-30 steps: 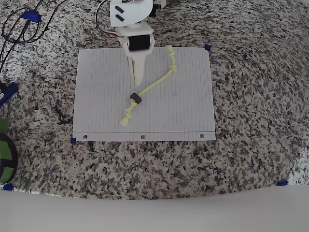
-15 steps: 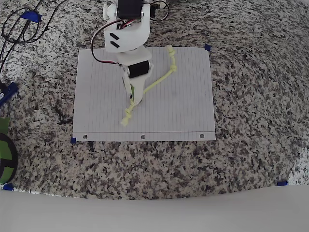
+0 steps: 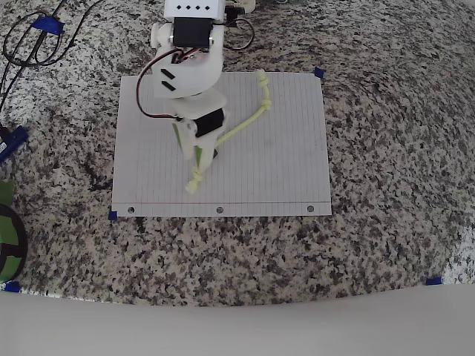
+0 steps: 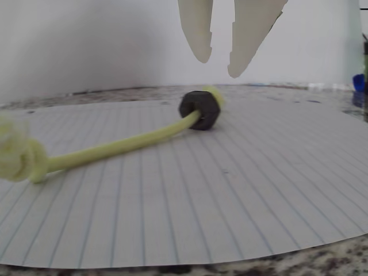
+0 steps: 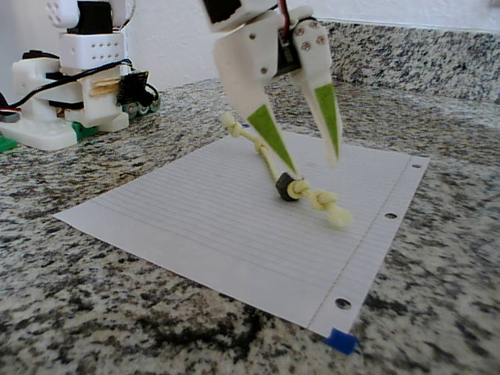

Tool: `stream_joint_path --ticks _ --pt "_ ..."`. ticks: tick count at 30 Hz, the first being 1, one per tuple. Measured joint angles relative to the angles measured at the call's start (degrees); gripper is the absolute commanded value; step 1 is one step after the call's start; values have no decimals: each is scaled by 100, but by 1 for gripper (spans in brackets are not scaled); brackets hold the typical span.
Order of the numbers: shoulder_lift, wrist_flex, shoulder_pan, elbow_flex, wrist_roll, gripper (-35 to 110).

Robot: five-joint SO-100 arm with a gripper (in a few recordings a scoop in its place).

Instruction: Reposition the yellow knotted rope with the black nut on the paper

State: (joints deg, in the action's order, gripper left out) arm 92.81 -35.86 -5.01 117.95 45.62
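Gripper (image 5: 312, 168) has moved down the paper (image 3: 282, 163) since the earlier overhead frames: a second ago its tip sat above the black nut near the sheet's upper middle, half a second ago it was covering the nut, and now the arm reaches further toward the punched-hole edge, fingers over the nut spot. Jaws stand apart, nothing between them; in the fixed view one green-faced fingertip is over the black nut (image 5: 287, 187) and the other off to its side, over the knotted end, tips close to the paper, contact cannot be told. Wrist view shows both fingertips (image 4: 198, 40) hanging higher than the nut (image 4: 200, 109) with a clear gap under them. Yellow knotted rope (image 3: 249, 122) lies on the paper in about the same diagonal line as before, one knotted end near the top edge (image 3: 261, 78), the other knotted end (image 3: 194, 180) toward the hole edge, unchanged in place across the frames. Nut is threaded on the rope close to the lower knot, resting on the sheet; hidden under the arm in the overhead view. Paper sits flat on the granite countertop (image 3: 386, 148), blue tape marks (image 3: 319, 73) at its corners, not shifted.
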Motion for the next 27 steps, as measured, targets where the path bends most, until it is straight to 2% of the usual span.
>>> stream_joint_path --ticks 27 --pt "-809 290 97 -281 -369 30"
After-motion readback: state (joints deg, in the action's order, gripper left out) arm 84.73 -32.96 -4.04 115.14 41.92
